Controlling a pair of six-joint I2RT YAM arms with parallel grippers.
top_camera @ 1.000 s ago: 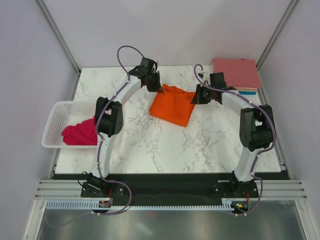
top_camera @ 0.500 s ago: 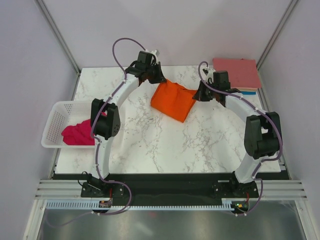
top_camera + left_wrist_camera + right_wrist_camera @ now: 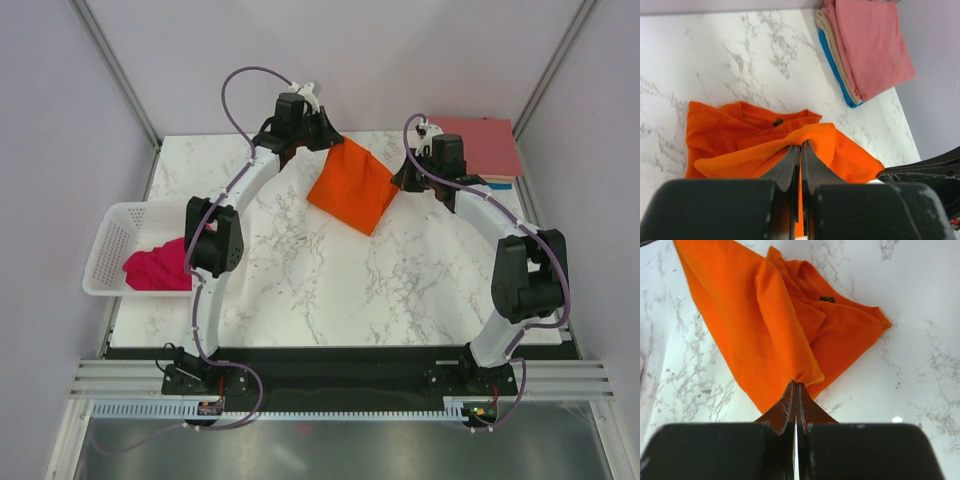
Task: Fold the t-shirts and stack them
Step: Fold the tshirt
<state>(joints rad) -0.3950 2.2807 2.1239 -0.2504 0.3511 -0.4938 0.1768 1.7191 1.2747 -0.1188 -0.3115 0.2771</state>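
Observation:
The bright orange t-shirt (image 3: 352,188) hangs stretched between both arms above the back of the marble table, its lower part draping onto the table top. My left gripper (image 3: 328,138) is shut on one upper edge of it (image 3: 805,137). My right gripper (image 3: 398,180) is shut on another edge (image 3: 802,376). The collar with its tag (image 3: 828,299) lies on the table below. A magenta-pink t-shirt (image 3: 160,266) is crumpled in the white basket (image 3: 108,240) at the left. Folded salmon-pink, peach and blue t-shirts form a stack (image 3: 476,148) at the back right, also in the left wrist view (image 3: 867,45).
The marble table (image 3: 330,290) runs to a black strip at the near edge. Pale walls and metal frame posts close in the back and sides. The basket overhangs the table's left edge.
Both grippers have risen and moved toward the back with the orange t-shirt, lifting it from lying spread out, its held edge partly raised, into a taut hanging sheet. The grips stay the same.

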